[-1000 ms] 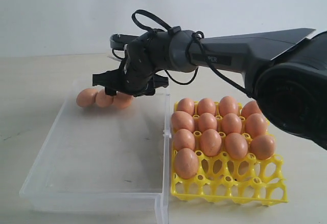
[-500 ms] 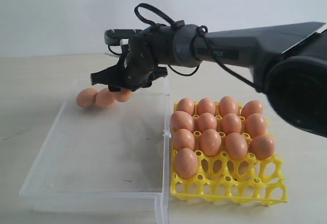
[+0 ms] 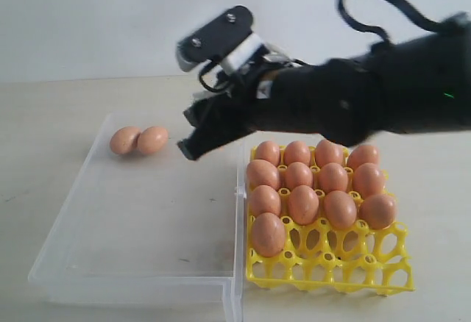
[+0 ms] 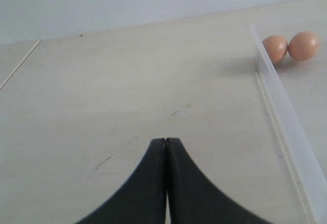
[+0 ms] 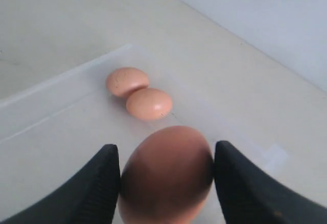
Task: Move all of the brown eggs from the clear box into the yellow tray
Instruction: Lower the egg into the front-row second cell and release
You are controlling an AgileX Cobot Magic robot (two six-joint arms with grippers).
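- The right pincer [image 5: 166, 196] is closed on one brown egg [image 5: 166, 165]. Its two dark ribbed fingers [image 5: 99, 183] press the egg's opposite sides, and the egg fills the gap between them.
- In the exterior view this pincer is blurred and the egg it grips cannot be made out. It hangs in the air, clear of the box floor.
- The clear box [image 3: 132, 287] lies below the right pincer. The pincer is over the box's far part, near the wall that faces the tray.
- Just beyond the fingertips, the two loose eggs [image 5: 138, 93] lie touching each other on the box floor by its far corner.
- The yellow tray [image 3: 331, 272] stands beside the box, off to one side of the right pincer and lower down, partly under the arm.
- The thirteen seated eggs [image 3: 302, 204] rest in the tray's cups: three full rows of four, and one egg in the nearest row.
- The left pincer [image 4: 165, 144] is closed on nothing, its fingertips pressed together above the bare table [image 4: 102, 81]. The box wall [image 4: 286, 116] and the two loose eggs lie well ahead of it and to one side.
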